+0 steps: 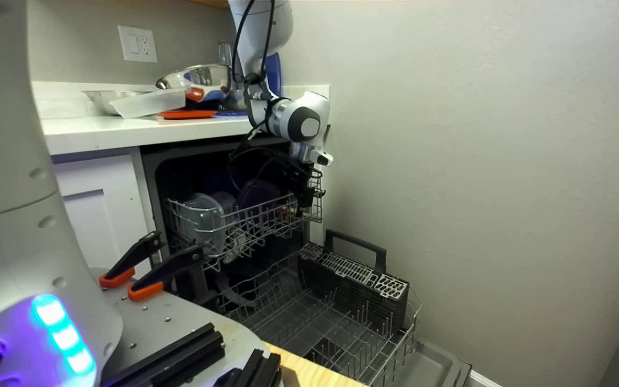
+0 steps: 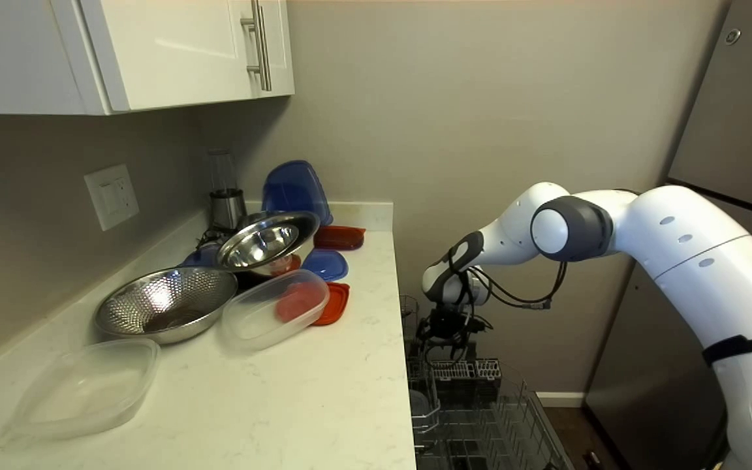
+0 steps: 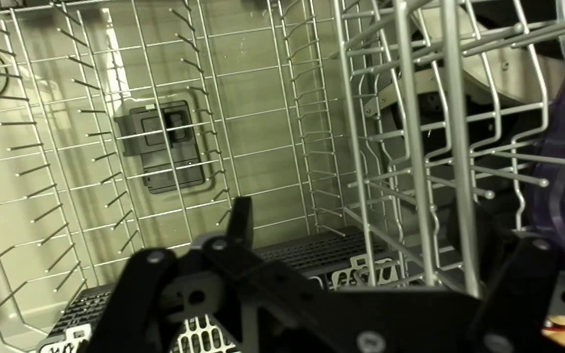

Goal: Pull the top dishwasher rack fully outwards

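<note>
We're seeing the top dishwasher rack (image 1: 260, 228) sticking partly out of the dishwasher (image 1: 149, 169), higher than the lower rack (image 1: 336, 336) and its black cutlery basket (image 1: 352, 287). A clear container (image 1: 202, 220) is sitting inside. The tool (image 1: 308, 203) is hanging at the top rack's front, fingers (image 3: 241, 220) spread wide, a rim bar (image 3: 415, 147) running between them. Contact we're not resolving.
</note>
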